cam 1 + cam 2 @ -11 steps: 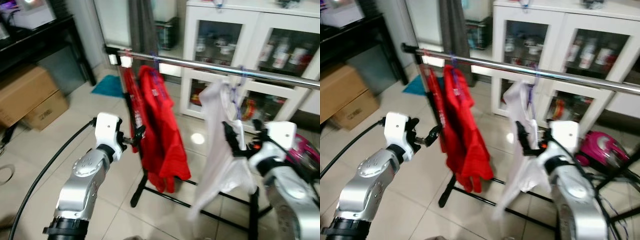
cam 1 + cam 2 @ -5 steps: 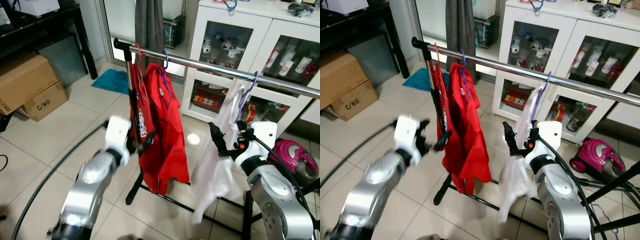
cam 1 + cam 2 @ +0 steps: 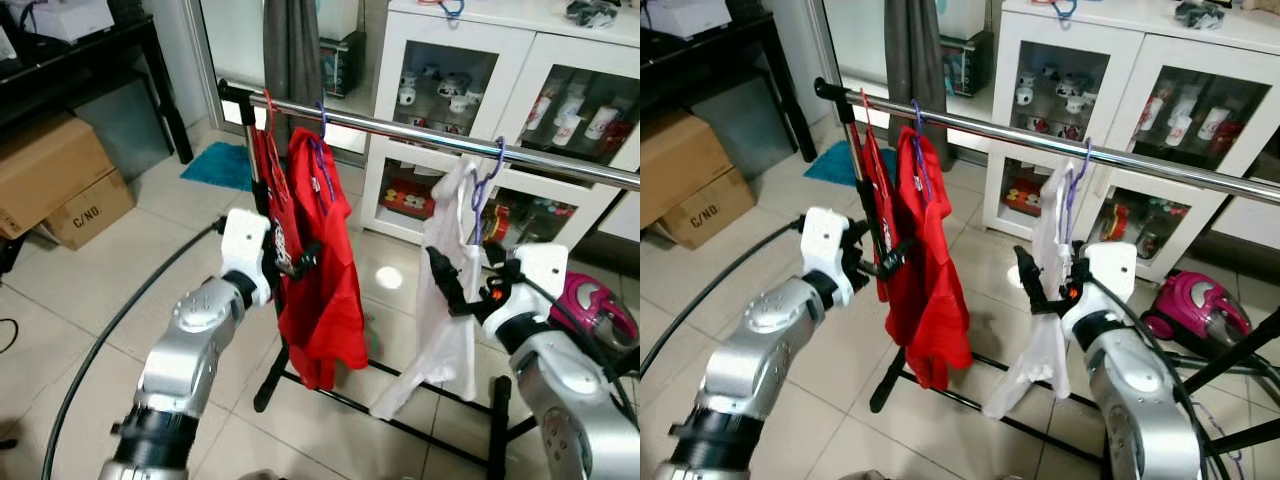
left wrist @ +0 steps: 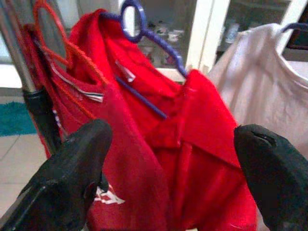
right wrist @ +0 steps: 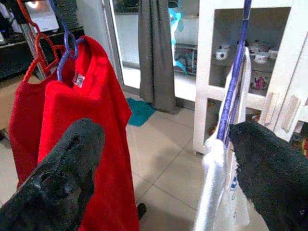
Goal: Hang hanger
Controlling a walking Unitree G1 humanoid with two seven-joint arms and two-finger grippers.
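Hangers hung on the rail (image 3: 420, 135), the purple hanger (image 3: 487, 177) carrying a white shirt (image 3: 445, 290), with my right tool (image 3: 447, 285) spread beside it and my left tool (image 3: 295, 262) spread at the red shirts (image 3: 320, 270).

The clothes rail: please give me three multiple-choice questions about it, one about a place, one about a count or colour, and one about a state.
1. Where does the white shirt hang on the rail?
A. Left of both red shirts
B. Between the red shirts
C. Right of the red shirts, by the right gripper

2. How many garments hang on the rail?
A. Three
B. One
C. Five

3. How are the fingers of the left gripper?
A. Shut on a hanger
B. Open, holding nothing
C. Shut on the rail

Answers: 1 C, the white shirt hangs apart on a purple hanger, to the right of the red shirts. 2 A, two red and one white. 3 B, the left wrist view shows the two fingers spread wide before the red cloth.
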